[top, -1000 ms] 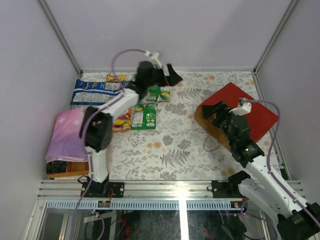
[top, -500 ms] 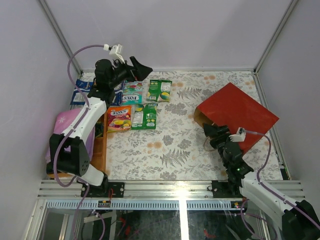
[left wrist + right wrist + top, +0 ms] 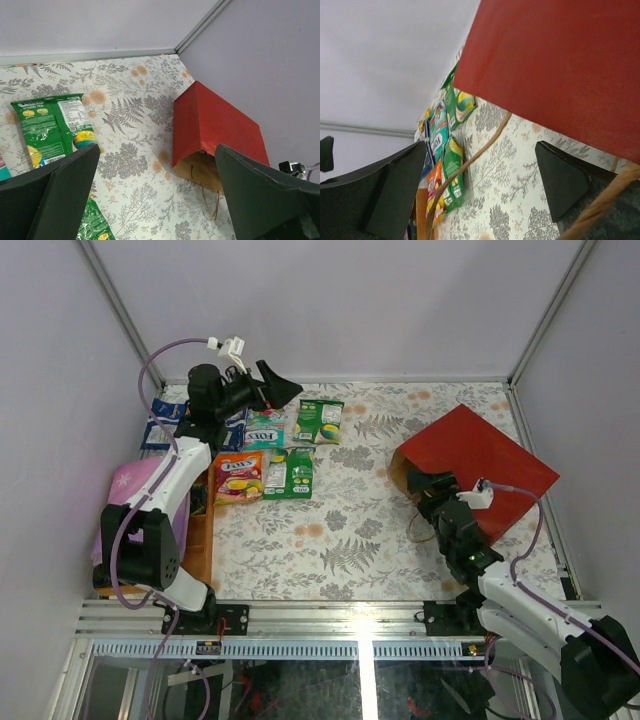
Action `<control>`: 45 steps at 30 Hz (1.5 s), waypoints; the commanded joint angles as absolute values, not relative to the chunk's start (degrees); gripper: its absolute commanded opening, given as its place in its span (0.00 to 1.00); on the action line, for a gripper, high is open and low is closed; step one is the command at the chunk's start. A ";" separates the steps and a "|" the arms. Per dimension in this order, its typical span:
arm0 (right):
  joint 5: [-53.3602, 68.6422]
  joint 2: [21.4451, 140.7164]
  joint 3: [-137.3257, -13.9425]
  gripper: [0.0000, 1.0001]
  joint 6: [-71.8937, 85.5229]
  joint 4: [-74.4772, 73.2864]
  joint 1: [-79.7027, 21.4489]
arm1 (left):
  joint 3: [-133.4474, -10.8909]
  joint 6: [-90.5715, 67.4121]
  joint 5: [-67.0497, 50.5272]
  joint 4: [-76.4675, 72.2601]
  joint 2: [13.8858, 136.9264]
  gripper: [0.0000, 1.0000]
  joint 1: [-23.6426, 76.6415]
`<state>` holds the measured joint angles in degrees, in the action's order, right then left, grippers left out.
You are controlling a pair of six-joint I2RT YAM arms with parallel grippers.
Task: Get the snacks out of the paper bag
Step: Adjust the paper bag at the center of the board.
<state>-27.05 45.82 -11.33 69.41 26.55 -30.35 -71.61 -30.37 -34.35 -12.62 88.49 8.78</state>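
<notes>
The red paper bag (image 3: 478, 468) lies on its side at the right, mouth facing the near left, twine handles (image 3: 422, 532) on the table. It also shows in the left wrist view (image 3: 215, 125) and the right wrist view (image 3: 560, 65). Several snacks lie at the far left: a teal FOX'S pouch (image 3: 265, 426), two green packets (image 3: 320, 420) (image 3: 288, 472), an orange pouch (image 3: 238, 477) and a blue-and-white pack (image 3: 160, 422). My left gripper (image 3: 272, 388) is open and empty, raised above the teal pouch. My right gripper (image 3: 432, 485) is open and empty at the bag's mouth, a handle (image 3: 470, 160) crossing between its fingers.
A pink folded cloth (image 3: 135, 502) lies over a wooden tray (image 3: 196, 540) at the left edge. Grey walls close the table on three sides. The floral tablecloth between the snacks and the bag is bare.
My left arm has swung from over the snacks back to the far left, uncovering the teal pouch. My right arm has moved lower, its gripper staying at the bag's mouth.
</notes>
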 commanded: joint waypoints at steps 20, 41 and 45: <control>-20.46 61.75 -23.75 0.60 67.62 21.15 -1.91 | -70.99 -31.41 -39.64 -16.03 88.66 1.00 6.08; 8.23 91.20 -49.26 0.00 47.82 25.12 -7.97 | -70.89 -31.51 -40.14 -15.97 89.43 1.00 5.11; 6.35 90.89 -48.13 0.00 47.19 25.14 -5.80 | -71.01 -31.04 -40.04 -15.33 89.53 1.00 5.15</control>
<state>2.81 91.57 -47.53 52.58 26.24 -6.72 -71.11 -31.88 -38.65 -13.72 88.77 5.56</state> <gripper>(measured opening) 0.055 0.995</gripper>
